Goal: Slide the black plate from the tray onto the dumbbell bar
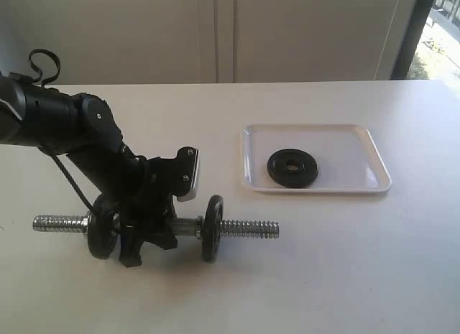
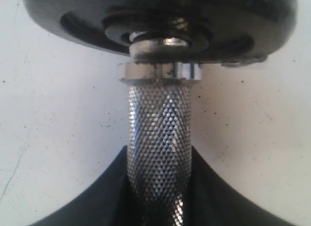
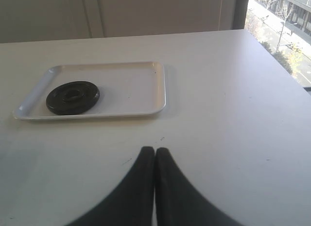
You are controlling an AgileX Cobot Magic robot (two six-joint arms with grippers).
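The black plate (image 1: 292, 167) lies flat in the white tray (image 1: 359, 144), toward its left half; the right wrist view shows the black plate (image 3: 73, 97) and the tray (image 3: 133, 87) too. On the table in front of the tray lies the chrome dumbbell bar (image 1: 248, 228). My left gripper (image 1: 147, 237) comes down from above and is shut on the knurled middle of the dumbbell bar (image 2: 159, 124); in the left wrist view the left gripper (image 2: 159, 155) clamps it from both sides. My right gripper (image 3: 155, 150) is shut on nothing, hanging over bare table short of the tray; the exterior view does not show it.
Two black discs sit on the bar, one right of my grip (image 1: 213, 228) and one left of it (image 1: 102, 226). The bar's right threaded end points toward open table. A chrome collar (image 2: 160, 73) sits against the disc (image 2: 160, 22). The table's right edge (image 3: 291, 75) borders a window.
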